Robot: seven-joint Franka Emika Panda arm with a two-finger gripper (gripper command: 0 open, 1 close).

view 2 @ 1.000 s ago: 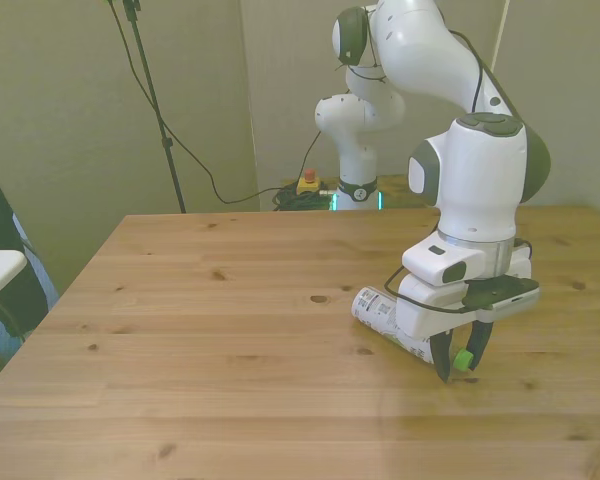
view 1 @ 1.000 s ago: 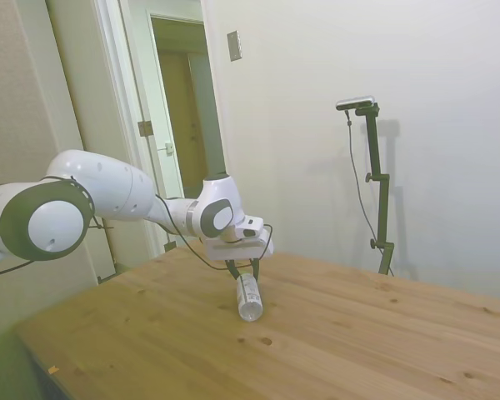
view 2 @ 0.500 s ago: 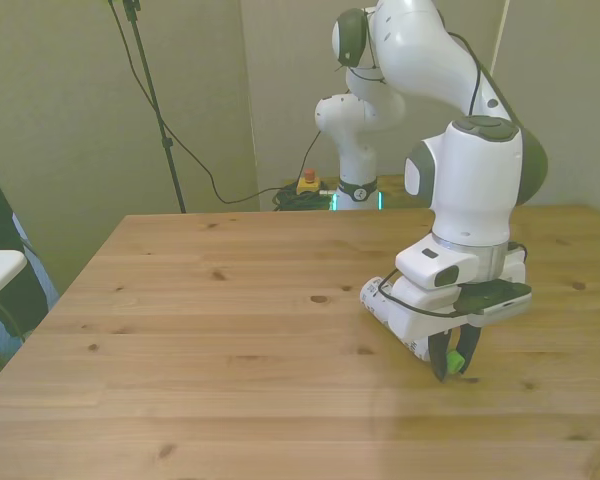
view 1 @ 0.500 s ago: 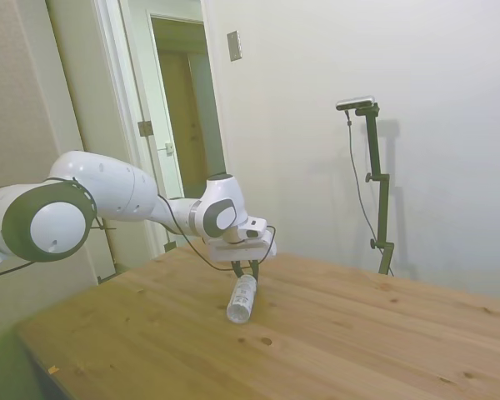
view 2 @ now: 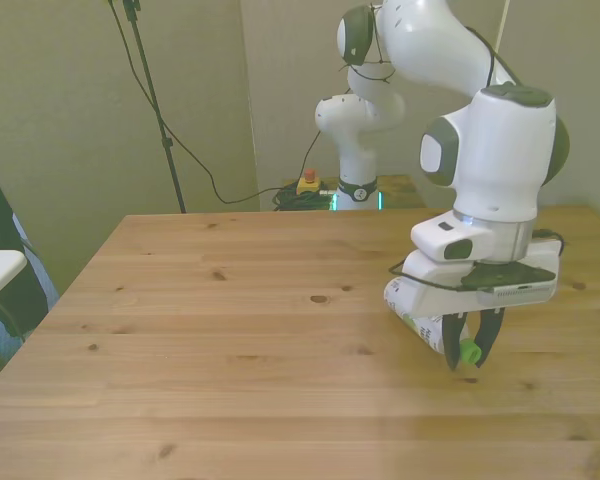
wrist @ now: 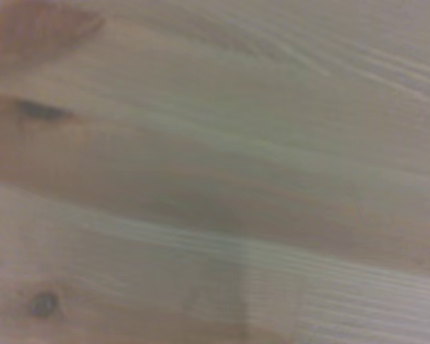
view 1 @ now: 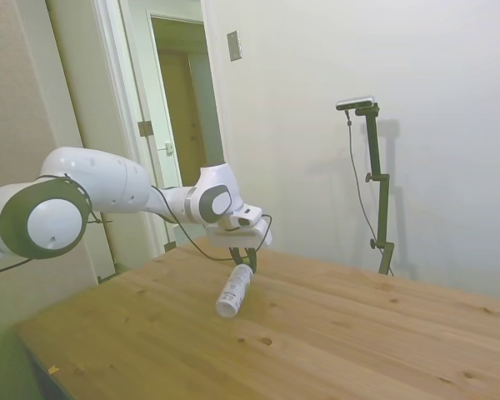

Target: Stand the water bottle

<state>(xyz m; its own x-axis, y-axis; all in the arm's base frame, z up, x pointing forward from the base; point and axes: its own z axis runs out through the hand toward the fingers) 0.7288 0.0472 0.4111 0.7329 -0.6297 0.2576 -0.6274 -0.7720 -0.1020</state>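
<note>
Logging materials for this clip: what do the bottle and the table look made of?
Bottle: likely opaque white plastic, with a glossy white label. Table: wood, pale planks with visible grain and knots, matte finish.

The Franka arm point(view 2: 490, 140) has glossy white rounded links, with grey bands and round grey caps at its joints. A thin black cable point(view 1: 179, 229) loops loosely along the forearm to the wrist. The gripper point(view 2: 472, 352) has a boxy white body with a small dark oval marking, and slim dark fingers point(view 2: 495, 335), with the bottle's bright green cap between them.
</note>
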